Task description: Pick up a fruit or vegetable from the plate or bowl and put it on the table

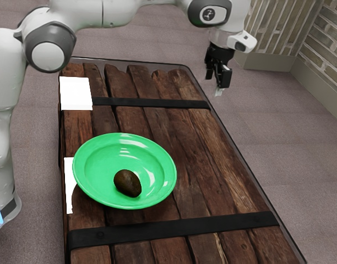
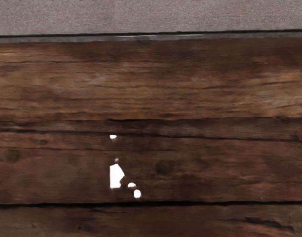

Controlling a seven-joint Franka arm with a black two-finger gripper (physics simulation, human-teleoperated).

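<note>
In the exterior view my gripper (image 1: 215, 82) hangs open over the far right part of the table, with a gap between its fingers and nothing held. A green plate (image 1: 90, 184) with a wide rim stands on the wooden table (image 1: 234, 192), well away from the hand. Inside it lies a dark brown, avocado-like fruit (image 1: 128, 183), toward the plate's lower side in that view. Under my hand, the wrist view has bare table planks (image 2: 190, 89).
Two black straps (image 1: 174, 226) cross the planks. White patches (image 1: 76, 93) lie along the table side nearest the arm's base. Beyond the table edge (image 2: 240, 33) is grey floor; a brick wall (image 1: 328, 44) stands at the exterior view's upper right.
</note>
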